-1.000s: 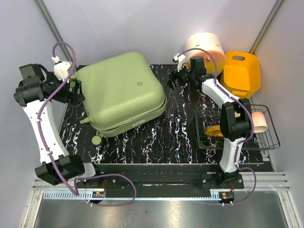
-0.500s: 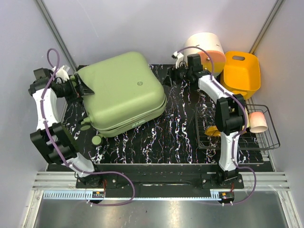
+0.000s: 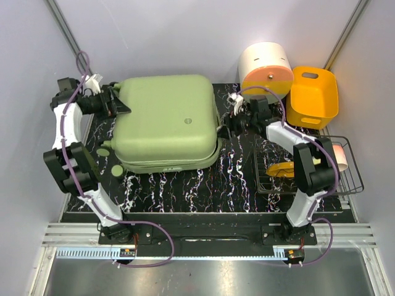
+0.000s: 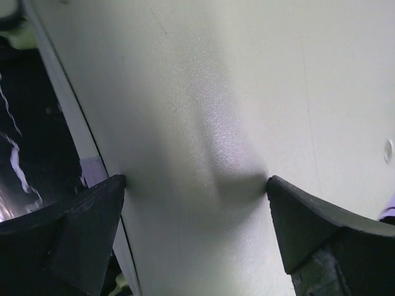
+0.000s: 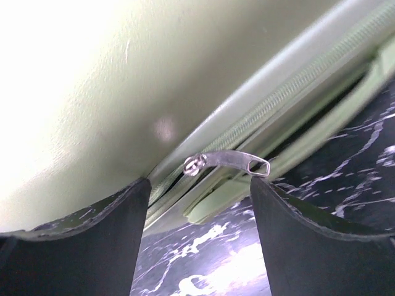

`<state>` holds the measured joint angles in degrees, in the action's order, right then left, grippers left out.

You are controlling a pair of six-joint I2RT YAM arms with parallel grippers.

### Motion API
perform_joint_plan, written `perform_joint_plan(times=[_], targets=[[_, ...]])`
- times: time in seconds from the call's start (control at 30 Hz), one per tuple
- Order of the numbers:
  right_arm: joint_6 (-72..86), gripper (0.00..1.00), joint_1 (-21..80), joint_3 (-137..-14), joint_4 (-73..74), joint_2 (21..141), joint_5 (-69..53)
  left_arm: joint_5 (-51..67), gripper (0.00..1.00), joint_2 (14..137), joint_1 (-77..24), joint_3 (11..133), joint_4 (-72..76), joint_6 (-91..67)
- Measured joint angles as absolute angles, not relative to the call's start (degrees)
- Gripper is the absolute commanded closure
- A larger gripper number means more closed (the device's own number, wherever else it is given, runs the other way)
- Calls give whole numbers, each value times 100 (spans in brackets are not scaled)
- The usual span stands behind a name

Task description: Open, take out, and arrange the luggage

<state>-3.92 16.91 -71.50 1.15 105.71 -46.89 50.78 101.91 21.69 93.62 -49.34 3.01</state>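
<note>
The pale green luggage (image 3: 166, 120) lies flat and closed on the black marbled mat, and its shell fills the left wrist view (image 4: 247, 92). My left gripper (image 3: 123, 103) is at its far-left corner, open wide, with both fingertips (image 4: 117, 185) resting against the smooth shell. My right gripper (image 3: 221, 128) is at the luggage's right side, low by the zip seam (image 5: 278, 92). It is open, and the silver zip pull (image 5: 228, 163) lies across the gap just beyond its fingertips (image 5: 254, 185), near the right one.
A cream-and-orange cylindrical box (image 3: 266, 65) and an orange bin (image 3: 315, 92) stand at the back right. A black wire basket (image 3: 349, 179) at the right holds a yellow thing (image 3: 281, 169) and a pink-ended roll (image 3: 338, 157). The luggage's wheels (image 3: 103, 150) face left.
The luggage has swung round to sit square with the mat. My left gripper followed its far-left corner. My right gripper dropped from near the cylindrical box to the zip seam and narrowed a little.
</note>
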Motion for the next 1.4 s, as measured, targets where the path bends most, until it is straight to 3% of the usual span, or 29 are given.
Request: perform_joint_plan(times=[0.13,0.4,0.6,0.7,0.83,0.93,1.03,1.13,1.4], targets=[[-440,21,2139,-6318,154,9898,-4689,4797,3,10578,1741,9983,-4646,604],[233,19,4180,-5828,325,9459,-4757,3966,1,11336,1015,11636,-4563,1048],[19,14,4250,-5959,707,8938,-4228,4075,1,11166,1107,12173,-5131,847],[-239,13,4176,-5951,893,8359,-3743,4152,1,10645,1444,11778,-5196,735],[-427,18,4163,-5800,884,7695,-3277,4180,1,9258,1927,10372,-5242,720],[-287,24,4163,-5728,871,7653,-3216,4171,1,8138,1966,9266,-5266,762],[172,23,4171,-5627,718,7830,-3291,4176,1,7188,1890,8420,-5308,744],[646,18,4235,-5599,534,8197,-3413,4171,1,6624,1870,8012,-5284,679],[1671,18,4665,-5341,-360,8901,-3411,4165,1,6394,1872,7898,-5124,449]])
